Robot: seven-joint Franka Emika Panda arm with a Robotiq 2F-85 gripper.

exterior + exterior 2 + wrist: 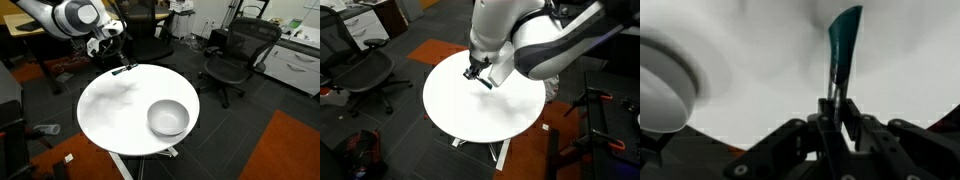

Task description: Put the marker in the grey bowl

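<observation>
The marker (843, 50) shows best in the wrist view: a thin stick with a glossy teal-blue tip and a silvery shaft towards the end caught in the gripper (836, 102). We see two dark fingers (852, 115) pressed against that lower end from either side, so the gripper is clamped on the marker. The rest of the marker juts out past the fingertips over the white table (770, 60). It is blurred at this range, and we cannot make out any print.

In an exterior view the marker (124, 69) is a small dark sliver under the gripper (118, 62), above the rim of the table (110, 110) on the arm's side. The grey bowl (168, 118) sits on the opposite part of the same top, well apart from the marker. It is round and shallow, with a smooth pale inside and a dull silver-grey wall. In the wrist view the grey bowl (665, 95) is a soft, out-of-focus curve at the left edge.

The table is round, with a smooth matt white top on a white pedestal. Between marker and bowl we see only bare white tabletop. In an exterior view the arm (520, 40), a bulky shell of white and dark grey, covers the part of the table (470, 120) behind it, and the gripper (475, 73) hangs over the top near its rim.

Around the table stand black mesh office chairs (235, 55) (365, 70), a white drawer cabinet (300, 65), and dark carpet with an orange-red patch (285, 145).
</observation>
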